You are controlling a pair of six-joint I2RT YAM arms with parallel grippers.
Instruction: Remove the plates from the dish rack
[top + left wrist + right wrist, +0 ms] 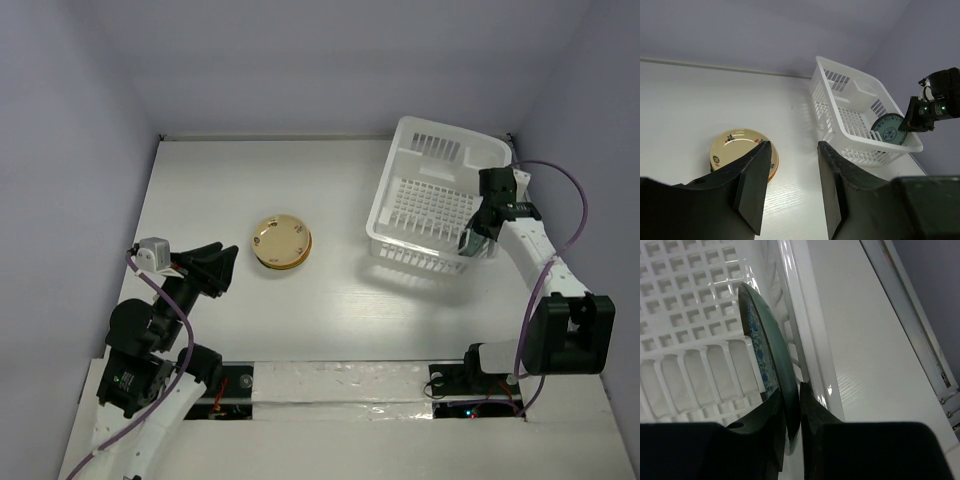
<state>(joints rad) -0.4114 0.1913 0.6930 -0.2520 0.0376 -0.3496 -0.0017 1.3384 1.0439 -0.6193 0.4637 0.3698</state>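
The white dish rack point(425, 215) stands at the right of the table. One patterned teal-blue plate point(771, 357) stands on edge at its near right corner, also seen in the left wrist view point(890, 128). My right gripper point(791, 392) is shut on this plate's rim, inside the rack by its right wall. A stack of plates with a cream one on top point(281, 241) lies on the table's middle, also in the left wrist view point(735, 147). My left gripper point(794, 155) is open and empty, to the left of the stack point(213, 268).
The rack's slotted wall point(805, 335) runs right beside my right fingers. The table's near edge has a metal rail point(340, 385). Purple cables point(570, 200) loop by the right arm. Walls close the table at back and sides.
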